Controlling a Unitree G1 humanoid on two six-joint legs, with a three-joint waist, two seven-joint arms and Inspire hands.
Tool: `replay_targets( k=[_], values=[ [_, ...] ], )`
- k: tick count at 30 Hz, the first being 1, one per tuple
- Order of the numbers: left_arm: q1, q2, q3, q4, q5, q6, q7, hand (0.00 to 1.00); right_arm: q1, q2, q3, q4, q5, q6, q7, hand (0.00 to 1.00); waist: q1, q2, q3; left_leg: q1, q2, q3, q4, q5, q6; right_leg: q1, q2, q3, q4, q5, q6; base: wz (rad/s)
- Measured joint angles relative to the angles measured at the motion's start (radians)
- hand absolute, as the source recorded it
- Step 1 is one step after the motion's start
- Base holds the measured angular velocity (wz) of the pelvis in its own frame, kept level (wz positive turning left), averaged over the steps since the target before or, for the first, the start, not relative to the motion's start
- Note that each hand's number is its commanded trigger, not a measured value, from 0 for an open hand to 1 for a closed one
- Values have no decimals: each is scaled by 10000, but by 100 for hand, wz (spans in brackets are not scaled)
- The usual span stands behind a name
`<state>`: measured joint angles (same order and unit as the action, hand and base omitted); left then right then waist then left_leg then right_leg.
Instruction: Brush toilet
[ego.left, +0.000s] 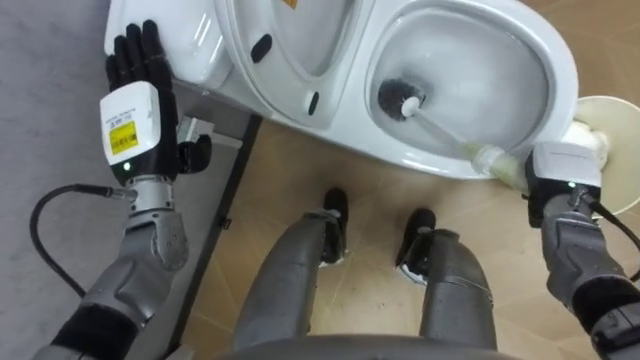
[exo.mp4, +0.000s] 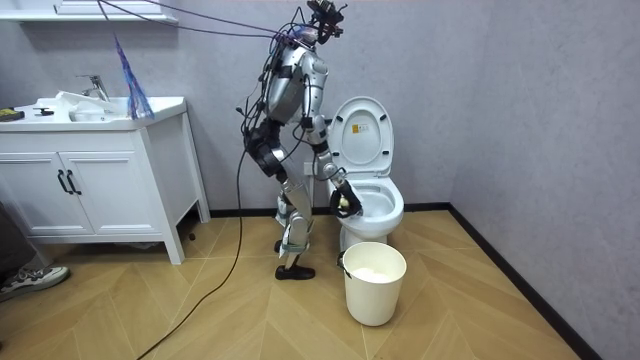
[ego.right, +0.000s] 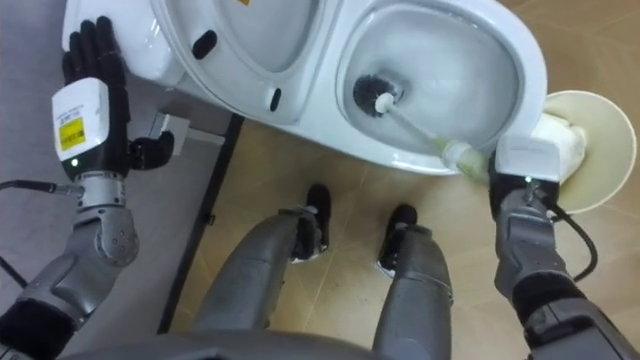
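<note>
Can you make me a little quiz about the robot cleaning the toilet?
1. True or false: the brush has its bristles inside the toilet bowl.
2. Which one holds the brush? A: left robot hand. B: right robot hand.
3. What stands on the floor beside the toilet bowl?
Key: 1 true. 2 B; the left robot hand lies flat on the tank. 3 a bucket.

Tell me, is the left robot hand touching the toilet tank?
Touching. The left eye view shows the left robot hand with straight fingers laid flat on the toilet tank.
</note>
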<state>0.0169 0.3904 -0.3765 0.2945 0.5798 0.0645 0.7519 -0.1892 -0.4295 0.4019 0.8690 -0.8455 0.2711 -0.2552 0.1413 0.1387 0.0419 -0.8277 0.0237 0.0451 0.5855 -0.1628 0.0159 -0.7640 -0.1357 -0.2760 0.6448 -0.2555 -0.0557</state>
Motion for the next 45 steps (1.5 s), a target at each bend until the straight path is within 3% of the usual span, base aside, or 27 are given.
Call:
replay_targets(
  k=[10, 13, 18, 22, 24, 25, 27, 28, 30, 32, 37, 40, 45],
  values=[
    [71, -257, -4, -37, -194, -73, -257, 0, -197, -84, 95, 558, 183, 69, 284, 100, 0, 14, 0, 189, -54, -22, -174, 5, -5, 208, 0, -43, -112, -40, 43, 3],
    [103, -302, -24, -50, -194, -91, -402, 0, -194, -110, 96, 741, 176, 63, 293, 100, -77, 145, 20, 325, -82, -140, -219, 5, -4, 466, -20, -273, -246, -53, 48, 12],
    [57, -365, -46, -55, -213, -201, -339, 0, -193, -281, 183, 1081, 227, -221, 96, 100, -59, 163, 14, 402, -128, -163, -203, 2, 0, 556, -36, -256, -235, -122, 91, 6],
    [-57, -293, -273, -51, -512, -316, -182, 0, -417, -529, 665, 1588, 1131, -503, -328, 100, 12, 135, 30, 415, -220, -172, -323, 5, 5, 510, -203, -268, -131, -188, 113, 3],
    [-171, -193, -455, -78, -814, -382, -162, 0, -832, -596, 830, 2070, 1865, -740, -436, 100, 39, 52, 80, 381, -254, -133, -299, 12, 18, 385, -253, -198, 65, -264, 131, 3],
    [-250, -108, -477, -158, -926, -417, -121, 0, -1142, -641, 959, 2324, 2670, -899, -473, 100, 79, -83, 144, 326, -270, -55, -237, 21, 27, 210, -320, -55, 220, -287, 129, -6],
    [-323, -6, -480, -180, -970, -486, 14, 0, -1586, -626, 934, 2588, 3670, -1068, -490, 100, 92, -164, 169, 116, -322, -53, -48, 22, 28, -26, -343, 14, 417, -313, 110, -6],
    [-376, 95, -469, -200, -964, -506, 93, 0, -1892, -609, 826, 2622, 4187, -1086, -497, 100, 162, -373, 172, -10, -371, 82, -4, 24, 31, -324, -399, 222, 684, -368, 105, -20],
    [-383, 243, -144, -215, -540, -571, 127, 0, -2528, -699, 291, 2639, 4353, -1144, -535, 100, 216, -815, 182, -238, -374, 349, 89, 41, 48, -831, -465, 559, 1030, -416, 68, -24],
    [-455, 247, -12, -214, -295, -575, 132, 0, -2760, -879, -27, 2647, 4364, -1283, -769, 100, 162, -921, 178, -370, -357, 307, 207, 75, 45, -893, -406, 559, 1034, -408, 71, 0],
    [-434, 240, 156, -169, -179, -587, 123, 0, -2829, -889, -463, 2637, 3690, -1486, -1202, 100, -47, -1182, 165, -339, -353, 282, 352, 107, 96, -774, -439, 497, 1053, -378, 105, 2],
    [-630, 238, 145, -40, -166, -588, -68, 0, -2764, -866, -249, 2429, 2734, -1414, -1129, 100, 21, -1119, 152, -338, -330, 255, 387, 114, 118, -717, -411, 449, 972, -299, 164, -3],
    [-1056, 157, -242, 213, -186, -527, -502, 0, -2112, -609, 635, 1615, 1184, -724, -591, 100, 281, -569, 138, -225, -153, -84, 354, 107, 109, -174, -186, -2, 437, -56, 111, 2]
  ],
)
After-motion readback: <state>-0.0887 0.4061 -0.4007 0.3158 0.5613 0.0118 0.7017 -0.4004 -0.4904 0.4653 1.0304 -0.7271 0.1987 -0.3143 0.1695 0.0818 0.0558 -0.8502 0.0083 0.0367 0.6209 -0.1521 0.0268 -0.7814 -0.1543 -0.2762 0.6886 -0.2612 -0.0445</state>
